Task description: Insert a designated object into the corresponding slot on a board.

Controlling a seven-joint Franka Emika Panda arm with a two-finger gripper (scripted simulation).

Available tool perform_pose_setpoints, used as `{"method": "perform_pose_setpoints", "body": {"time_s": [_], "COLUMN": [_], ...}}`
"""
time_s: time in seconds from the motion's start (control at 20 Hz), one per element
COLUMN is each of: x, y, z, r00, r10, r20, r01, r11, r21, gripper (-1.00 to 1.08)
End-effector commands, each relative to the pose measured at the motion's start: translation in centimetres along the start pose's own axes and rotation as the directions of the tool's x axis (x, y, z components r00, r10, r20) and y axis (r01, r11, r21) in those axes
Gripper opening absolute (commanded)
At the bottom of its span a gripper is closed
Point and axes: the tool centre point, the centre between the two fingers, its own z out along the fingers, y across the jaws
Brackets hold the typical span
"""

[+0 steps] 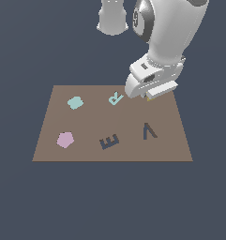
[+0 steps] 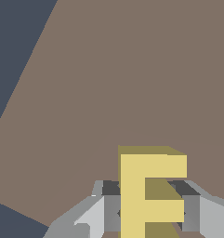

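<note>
Yellow E block [image 2: 143, 195] between the jaws, fingers [image 2: 108, 209] flanking it

The board [image 1: 86, 119] is plain brown on a dark blue-grey floor [image 1: 109, 201]. The letter block [image 2: 146, 195] is yellow; the R [image 1: 115, 98] light blue.

A plain, flat, dark blue-grey ground [image 1: 109, 201] fills the scene evenly lit, with no walls or furniture visible.

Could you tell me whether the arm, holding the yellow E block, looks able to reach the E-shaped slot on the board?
Probably yes: the E-shaped slot lies open on the board, nothing stands between it and the gripper, whose fingers clasp the yellow E block.
</note>
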Motion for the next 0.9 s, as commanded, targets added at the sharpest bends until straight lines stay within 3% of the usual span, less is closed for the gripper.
{"method": "perform_pose_setpoints", "body": {"time_s": [0.0, 0.45, 0.85], "x": [0.0, 0.8, 3.5], "y": [0.0, 0.3, 1.4], "z": [0.0, 0.0, -0.2], "r00": [1.0, 0.998, 0.975], "r10": [0.0, 0.055, 0.224], "r20": [0.0, 0.001, 0.0], "r01": [0.0, -0.055, -0.224], "r11": [1.0, 0.998, 0.975], "r21": [0.0, 0.0, 0.001], "gripper": [-1.0, -1.0, -1.0]}}
